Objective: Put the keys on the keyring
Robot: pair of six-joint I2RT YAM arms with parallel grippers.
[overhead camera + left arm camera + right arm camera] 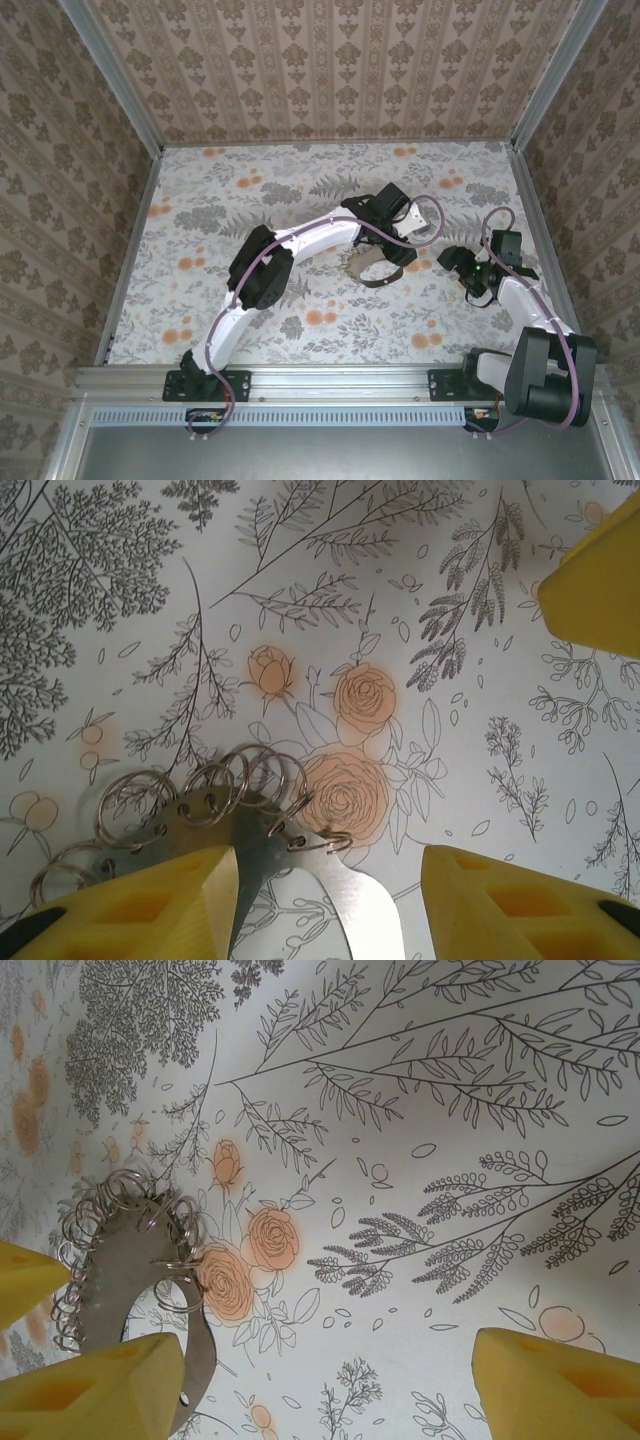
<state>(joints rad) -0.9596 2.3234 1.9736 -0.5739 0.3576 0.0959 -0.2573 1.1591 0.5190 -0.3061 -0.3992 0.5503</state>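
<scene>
Overhead, keyring (356, 267): lay flat, long axis left-right, split-ring fringe pointing left.
Left gripper (330, 905): part open, empty.
Right gripper (330, 1385): spread wide, empty.

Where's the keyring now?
In the top view the keyring lies right of centre on the floral table, under the left gripper; the right gripper sits close on its right.

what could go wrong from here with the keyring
1. The keyring is thin and seems to lie flat on the table. The open left fingers overlap its edge and might push or scrape it rather than pinch it.
2. Its small rings could snag on a finger.
3. The right fingers, also open, sit close to the left ones, so the two might bump.
</scene>
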